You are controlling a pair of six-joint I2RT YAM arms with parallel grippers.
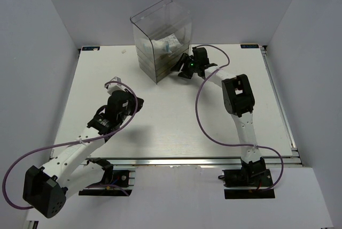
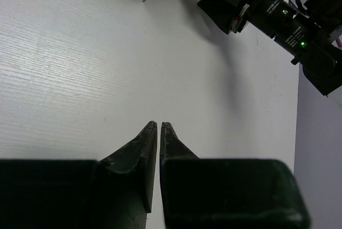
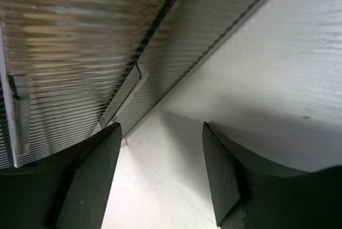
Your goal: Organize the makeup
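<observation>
Upper centre of the overhead view, inside the tall clear plastic drawer box point(image 1: 160, 28), is the only makeup you can plainly see: a flat white sachet with blue print point(image 1: 169, 44), lying in the upper part of the box. Treat it as very light, thin and floppy, with slick film that may slide between the pads. I would pinch it across one edge rather than press on its face, and gently, since a filled sachet could burst. Warm peach-beige smears behind the ribbed wall, at upper left of the right wrist view, may be more of the makeup, but they are too blurred to say.

Your right gripper point(image 3: 160, 128) has its jaws wide with nothing between them. It is low at the foot of the box, just outside its wall, and the sachet sits above and beyond the jaws, behind the plastic. Your left gripper point(image 2: 158, 124) is pinched to a thin slit and empty, over the white table point(image 2: 80, 52), well apart from the box.
</observation>
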